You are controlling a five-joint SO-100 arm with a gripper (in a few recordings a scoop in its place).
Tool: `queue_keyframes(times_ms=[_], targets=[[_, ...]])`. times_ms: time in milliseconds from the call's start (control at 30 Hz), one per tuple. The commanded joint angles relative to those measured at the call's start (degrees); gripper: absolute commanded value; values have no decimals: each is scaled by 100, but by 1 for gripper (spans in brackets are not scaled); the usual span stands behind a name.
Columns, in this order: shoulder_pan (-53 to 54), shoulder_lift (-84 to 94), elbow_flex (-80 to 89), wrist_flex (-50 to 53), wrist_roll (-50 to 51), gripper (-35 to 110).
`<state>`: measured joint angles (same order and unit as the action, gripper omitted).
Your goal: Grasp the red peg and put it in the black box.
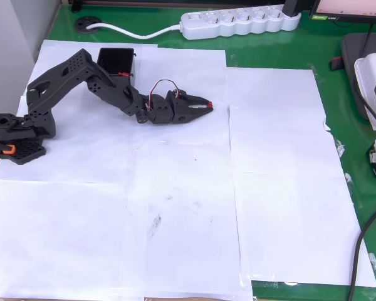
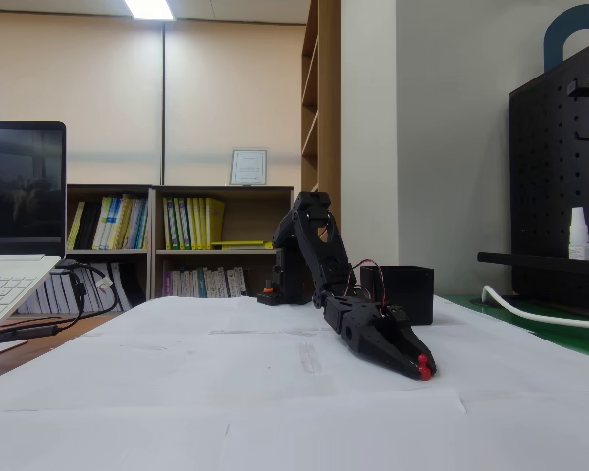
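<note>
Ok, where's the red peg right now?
Pinched at the tip of the gripper, low over the white paper: the red peg sits right of the black box in the overhead view.

Office: bookshelves (image 2: pixel 191 240), laptop (image 2: pixel 10 265).

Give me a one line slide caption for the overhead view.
Black arm reaches across white paper, gripper closed on the red peg, black box behind its elbow.

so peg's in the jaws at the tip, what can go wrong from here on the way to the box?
1. The red peg is pinched at the very tip of the gripper, so the hold looks shallow; it may slip during the swing.
2. The black box sits back beside the arm's own links; folding back could knock it.
3. The box opening is small, so a release slightly off could hit the rim.
</note>
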<state>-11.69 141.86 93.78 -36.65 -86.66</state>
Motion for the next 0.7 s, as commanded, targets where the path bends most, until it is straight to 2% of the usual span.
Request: queue_keyframes(times_ms=[0,167,433,667], targets=[[88,-668,9,756,123,0],[141,-2259,756,3375,211,0],[-158,-4201,1951,6135,185,0],[-861,-6073,1995,8578,483,0]])
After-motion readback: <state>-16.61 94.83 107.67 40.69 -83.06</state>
